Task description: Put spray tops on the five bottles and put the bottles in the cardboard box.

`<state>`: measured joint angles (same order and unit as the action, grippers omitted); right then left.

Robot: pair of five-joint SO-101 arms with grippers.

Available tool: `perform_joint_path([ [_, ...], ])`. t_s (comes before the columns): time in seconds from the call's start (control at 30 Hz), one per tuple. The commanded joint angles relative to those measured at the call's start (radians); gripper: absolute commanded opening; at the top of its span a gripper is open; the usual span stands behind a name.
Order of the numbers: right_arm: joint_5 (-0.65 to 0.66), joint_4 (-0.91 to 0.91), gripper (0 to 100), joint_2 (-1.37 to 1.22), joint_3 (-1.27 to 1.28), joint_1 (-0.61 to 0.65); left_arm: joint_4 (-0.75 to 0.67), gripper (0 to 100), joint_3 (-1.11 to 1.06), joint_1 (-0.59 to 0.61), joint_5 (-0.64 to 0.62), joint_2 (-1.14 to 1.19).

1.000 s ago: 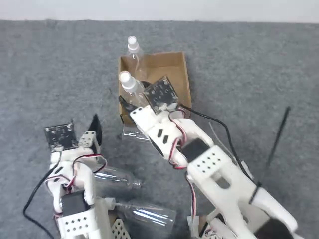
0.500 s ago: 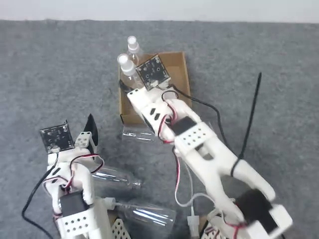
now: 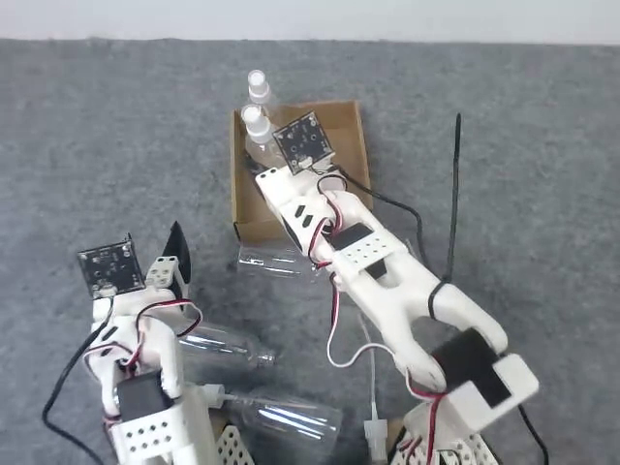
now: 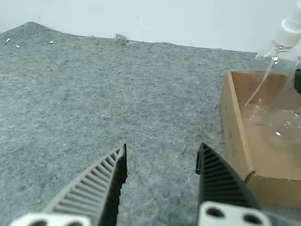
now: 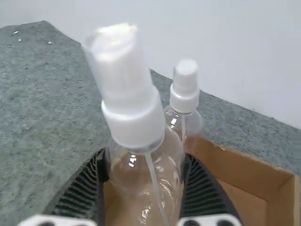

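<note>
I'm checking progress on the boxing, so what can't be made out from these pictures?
- High view: the right arm covers much of the cardboard box, so whether the held bottle touches its floor is hidden.
- Right wrist view: the right gripper and the picture's edge cut off that bottle's base.
- High view: the left arm covers one end of the lying bottle.

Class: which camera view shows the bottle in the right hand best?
The right wrist view: the bottle sits close, spray top on, gripped by the right hand. The high view shows mainly its top; the left wrist view, part of its clear body.
</note>
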<state>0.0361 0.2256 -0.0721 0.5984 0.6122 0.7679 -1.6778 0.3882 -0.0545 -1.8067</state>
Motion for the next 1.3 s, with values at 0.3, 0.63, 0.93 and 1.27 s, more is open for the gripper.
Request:
perform_joint_path([
  [0.3,-0.008,0.217,1.1,-0.153,-0.1,-0.022,-0.031,23,0.036,-0.002,0.0,-0.021],
  [0.63,-0.008,0.206,1.1,-0.352,-0.262,-0.025,-0.031,23,0.036,-0.002,0.0,-0.021],
  [0.93,-0.008,0.209,1.1,-0.43,-0.325,-0.025,-0.029,23,0.036,-0.002,0.0,-0.021],
  [1.27,-0.006,0.203,8.6,-0.437,-0.319,-0.025,-0.029,23,0.035,-0.002,0.0,-0.021],
])
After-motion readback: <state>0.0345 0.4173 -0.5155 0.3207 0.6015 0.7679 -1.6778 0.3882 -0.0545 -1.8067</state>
